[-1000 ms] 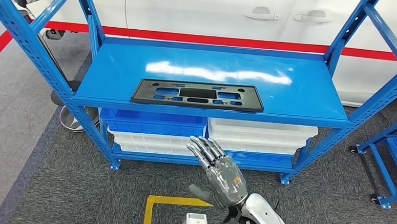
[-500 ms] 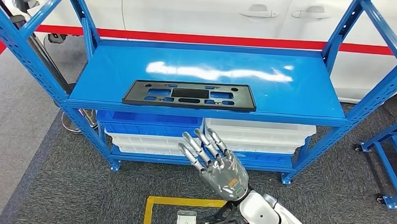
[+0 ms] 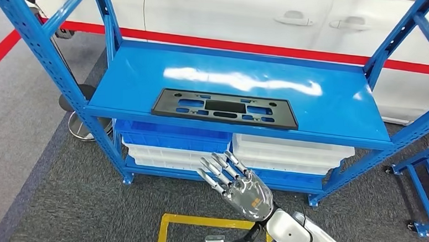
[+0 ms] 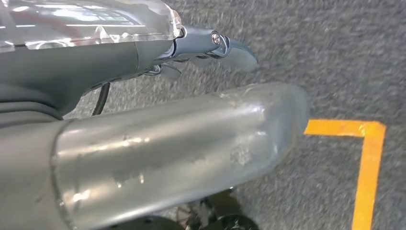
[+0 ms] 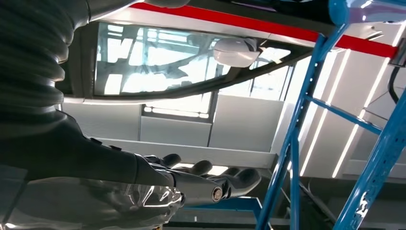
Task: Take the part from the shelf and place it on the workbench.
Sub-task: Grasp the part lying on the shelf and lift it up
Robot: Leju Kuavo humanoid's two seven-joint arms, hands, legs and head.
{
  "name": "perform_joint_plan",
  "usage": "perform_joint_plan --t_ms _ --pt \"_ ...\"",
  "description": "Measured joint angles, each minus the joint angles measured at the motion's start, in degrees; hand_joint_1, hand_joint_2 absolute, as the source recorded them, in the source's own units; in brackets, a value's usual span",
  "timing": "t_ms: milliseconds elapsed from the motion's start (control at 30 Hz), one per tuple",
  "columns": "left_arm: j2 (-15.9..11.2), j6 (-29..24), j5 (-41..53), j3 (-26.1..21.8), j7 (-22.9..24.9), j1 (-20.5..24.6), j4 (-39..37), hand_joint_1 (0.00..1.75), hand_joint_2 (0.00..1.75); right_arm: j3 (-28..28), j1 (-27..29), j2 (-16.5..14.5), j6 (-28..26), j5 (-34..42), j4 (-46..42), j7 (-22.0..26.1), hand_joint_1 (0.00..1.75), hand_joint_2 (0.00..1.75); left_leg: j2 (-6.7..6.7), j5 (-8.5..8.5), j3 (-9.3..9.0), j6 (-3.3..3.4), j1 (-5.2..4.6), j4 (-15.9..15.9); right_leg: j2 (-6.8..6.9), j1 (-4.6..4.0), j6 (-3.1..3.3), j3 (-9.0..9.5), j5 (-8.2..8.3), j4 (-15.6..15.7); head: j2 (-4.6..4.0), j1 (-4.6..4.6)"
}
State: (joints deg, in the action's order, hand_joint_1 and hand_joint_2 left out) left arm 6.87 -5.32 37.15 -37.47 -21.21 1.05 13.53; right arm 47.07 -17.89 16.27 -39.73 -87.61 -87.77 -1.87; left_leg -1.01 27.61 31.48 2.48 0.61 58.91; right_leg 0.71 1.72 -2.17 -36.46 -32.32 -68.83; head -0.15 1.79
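Your right hand (image 3: 241,187) is raised with fingers spread, holding nothing; your left hand (image 4: 158,158) is open. The black part (image 3: 225,108) lies flat ahead and above it, near the blue shelf (image 3: 335,99) front edge. Reaching low, you could strike that edge. Beneath the hand: grey carpet, yellow floor marking (image 3: 190,221).

The part (image 3: 225,108) lies flat near the front edge of the shelf (image 3: 335,99), bins (image 3: 172,138) sit side by side beneath it, a car (image 3: 251,15) stands behind, and the right hand (image 3: 241,186) hangs before the shelf, below the part.
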Motion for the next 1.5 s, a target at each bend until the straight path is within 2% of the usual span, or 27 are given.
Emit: perform_joint_plan --t_ms 67,100,133,200,233,267,333,433,467,533,600,633,667,700,767,800,867,933,1067,1100,1133,1200,1267,1333,1400,1467,1500 --pt "-0.1 0.0 0.2 -0.1 0.0 0.0 0.0 0.0 0.0 -0.1 0.2 -0.3 0.0 0.3 0.3 0.2 0.0 1.75 -0.21 0.6 -0.63 0.37 -0.43 0.0 -0.08 -0.22 0.29 -4.38 -1.27 -5.7 0.0 0.0" --pt "-0.1 0.0 0.2 -0.2 0.0 0.0 0.0 0.0 0.0 -0.1 0.3 -0.4 0.0 0.4 0.4 0.2 0.0 1.75 -0.34 1.01 -1.14 0.45 -0.68 0.0 -0.09 -0.41 0.62 -5.43 -0.4 -6.0 0.0 0.0" --pt "-0.1 0.0 0.3 -0.3 0.0 0.0 0.0 0.0 0.0 -0.1 0.3 -0.4 0.0 0.4 0.5 0.2 0.0 1.75 -0.44 1.49 -1.82 0.49 -0.94 0.0 -0.11 -0.73 1.16 -5.42 1.56 -4.2 0.0 0.0" --pt "-0.1 0.0 0.3 -0.5 0.0 -0.1 0.0 0.0 0.0 -0.2 0.3 -0.4 0.0 0.4 0.7 0.2 0.0 1.75 -0.54 2.58 -3.22 0.51 -1.34 -0.1 -0.08 -1.71 2.86 -3.46 6.84 2.9 0.0 0.01" --pt "0.0 0.0 0.3 -0.6 0.0 -0.1 -0.1 0.0 0.0 -0.3 0.3 -0.4 0.1 0.4 0.8 0.2 0.0 1.75 -0.58 3.04 -3.7 0.42 -1.44 -0.2 -0.05 -2.19 3.66 -2.6 8.22 6.0 0.0 0.0" --pt "0.1 0.1 0.3 -0.7 0.0 -0.1 -0.2 0.0 0.0 -0.3 0.3 -0.5 0.1 0.4 0.8 0.2 0.0 1.75 -0.57 3.42 -3.89 0.23 -1.41 -0.3 -0.03 -2.54 4.24 -2.06 9.06 7.9 0.0 -0.01" --pt "0.1 0.1 0.4 -0.8 -0.1 0.1 -0.3 0.0 0.0 -0.3 0.3 -0.7 0.1 0.5 0.9 0.4 0.0 1.75 -0.34 3.41 -4.4 -0.38 -1.35 -0.3 -0.08 -2.76 4.68 -1.36 8.66 9.5 0.0 -0.07" --pt "-0.3 0.1 0.5 -0.9 -0.1 0.2 -0.3 0.0 0.0 -0.3 0.2 -0.4 0.2 1.4 0.9 0.6 0.0 1.75 0.08 2.92 -4.13 -1.29 -1.49 2.8 0.01 -1.96 4.83 1.78 8.42 11.5 -0.01 -0.07" --pt "-0.3 0.1 0.6 -1.0 -0.1 0.3 -0.3 0.0 0.0 -0.3 0.2 -0.2 0.3 1.8 1.0 0.7 0.0 1.75 0.13 3.45 -2.6 -1.67 -1.37 5.6 0.12 -1.69 4.76 2.81 8.16 12.1 -0.01 -0.07" --pt "-0.4 0.1 0.8 -1.0 0.0 0.4 -0.3 0.0 0.0 -0.4 0.2 -0.1 0.5 2.5 1.2 0.9 0.0 1.75 0.21 6.23 1.95 -2.57 -0.84 11.7 0.26 -1.45 4.51 4.05 7.32 12.5 0.0 -0.08" --pt "-0.5 0.1 1.0 -1.1 0.1 0.1 -0.3 0.0 0.0 -0.4 0.4 0.0 0.6 2.9 1.5 1.1 0.0 1.75 0.3 8.19 5.29 -3.4 -0.28 13.8 0.26 -1.16 4.07 5.15 6.27 12.4 0.0 -0.07" --pt "-0.6 0.1 1.2 -1.2 0.1 0.0 -0.3 0.0 0.0 -0.4 0.5 0.0 0.6 3.1 1.7 1.1 0.0 1.75 0.35 7.33 5.75 -3.74 -0.03 12.3 0.24 -0.98 3.81 5.81 5.69 12.4 0.0 -0.07" --pt "-0.6 0.1 1.3 -1.3 0.1 -0.1 -0.3 0.0 0.0 -0.4 0.5 0.0 0.6 3.3 1.9 1.1 0.0 1.75 0.41 5.05 5.49 -4.06 0.19 9.4 0.23 -0.77 3.49 6.52 5.06 12.2 0.0 -0.07" --pt "-0.7 0.2 1.4 -1.4 0.1 -0.2 -0.3 0.0 0.0 -0.4 0.5 0.0 0.6 3.5 2.1 1.2 0.0 1.75 0.49 1.7 4.96 -4.28 0.4 5.9 0.23 -0.62 3.11 7.05 4.42 12.1 0.0 -0.07" --pt "-0.7 0.2 1.6 -1.4 0.2 -0.3 -0.4 0.0 0.0 -0.4 0.5 0.0 0.8 3.8 2.4 1.2 0.0 1.75 0.71 -2.6 4.31 -3.81 0.4 1.1 0.23 -0.54 2.25 7.66 3.32 11.7 0.0 -0.08" --pt "-0.7 0.2 1.7 -1.5 0.3 -0.3 -0.4 0.0 0.0 -0.4 0.5 0.0 0.9 4.0 2.5 1.3 0.0 1.75 0.75 -3.42 4.39 -3.14 0.3 0.2 0.23 -0.6 1.81 7.73 3.02 11.5 0.0 -0.08" --pt "-0.7 0.1 1.8 -1.5 0.3 -0.3 -0.4 0.0 0.0 -0.5 0.4 0.0 1.0 4.3 2.7 1.5 0.0 1.75 0.66 -3.19 4.07 -1.65 0.08 0.2 0.19 -0.6 1.17 7.93 2.78 11.1 0.0 -0.09" --pt "-0.7 0.1 1.8 -1.6 0.3 -0.4 -0.4 0.0 0.0 -0.7 0.4 0.0 1.0 4.4 2.8 1.6 0.0 1.75 0.49 -3.01 3.1 -0.73 0.17 -0.1 0.06 -0.43 0.81 7.15 2.3 8.8 0.0 -0.09" --pt "-0.7 -0.1 2.3 -2.1 0.3 0.0 -0.4 0.0 0.0 -0.9 0.4 -0.7 1.4 4.4 3.2 1.7 0.0 1.75 0.07 -1.99 1.63 0.15 -0.09 -0.3 -0.07 -0.4 0.77 -0.96 -2.36 -3.4 0.0 -0.09" --pt "-0.7 -0.2 2.6 -2.2 0.3 0.0 -0.4 0.0 0.0 -0.9 0.5 -0.8 1.6 4.5 3.4 1.7 0.0 1.75 -0.05 -1.62 1.18 0.2 -0.26 -0.3 -0.08 -0.43 0.93 -2.37 -2.69 -4.5 0.0 -0.09" --pt "-0.7 -0.3 2.9 -2.3 0.3 0.0 -0.4 0.0 0.0 -1.0 0.5 -0.9 2.0 4.6 3.6 1.7 0.0 1.75 -0.17 -1.19 0.6 0.25 -0.44 -0.3 -0.08 -0.53 1.23 -2.87 -1.7 -3.7 0.0 -0.09" --pt "-0.6 -0.6 3.5 -2.4 0.3 -0.1 -0.4 0.0 0.0 -1.2 0.3 -0.9 2.9 4.9 3.9 1.7 0.0 1.75 -0.29 -0.32 -0.56 0.26 -0.76 -0.3 0.0 -1.05 2.46 -1.55 3.74 2.6 0.0 -0.09" --pt "-0.4 -0.7 4.1 -2.4 0.3 0.0 -0.5 0.0 0.0 -1.6 -0.3 -1.0 4.0 5.3 4.4 1.5 0.0 1.75 -0.34 0.35 -1.17 -0.01 -0.94 -0.4 0.08 -1.79 3.73 0.09 7.13 8.3 0.0 -0.08" --pt "-0.3 -0.6 4.7 -2.4 0.2 0.1 -0.5 0.0 0.0 -2.0 -1.1 -1.1 5.2 5.8 5.4 1.1 0.0 1.75 -0.3 0.48 -1.5 -0.65 -1.02 -0.3 0.02 -2.2 4.16 0.66 7.38 9.9 0.0 -0.09" --pt "-0.4 -0.5 5.2 -2.5 0.3 0.3 -0.5 0.0 0.0 -2.6 -2.0 -1.1 6.3 6.2 6.8 0.5 0.0 1.75 -0.14 0.68 -1.74 -1.31 -1.08 0.3 0.01 -1.99 4.22 1.54 7.86 10.9 0.0 -0.1" --pt "-0.4 -0.1 5.7 -2.6 0.5 0.6 -0.5 0.0 0.0 -3.3 -3.3 -1.1 7.1 6.6 8.5 0.0 0.0 1.75 0.0 2.56 -0.62 -2.0 -1.01 2.9 0.19 -1.56 4.34 2.49 7.85 11.7 0.0 -0.08" --pt "-0.4 0.0 6.0 -2.7 0.6 0.7 -0.5 0.0 0.0 -3.7 -4.0 -1.1 7.4 6.7 9.5 -0.3 0.0 1.75 0.04 4.27 0.88 -2.31 -0.85 5.7 0.35 -1.47 4.4 2.71 7.79 11.8 0.0 -0.08"
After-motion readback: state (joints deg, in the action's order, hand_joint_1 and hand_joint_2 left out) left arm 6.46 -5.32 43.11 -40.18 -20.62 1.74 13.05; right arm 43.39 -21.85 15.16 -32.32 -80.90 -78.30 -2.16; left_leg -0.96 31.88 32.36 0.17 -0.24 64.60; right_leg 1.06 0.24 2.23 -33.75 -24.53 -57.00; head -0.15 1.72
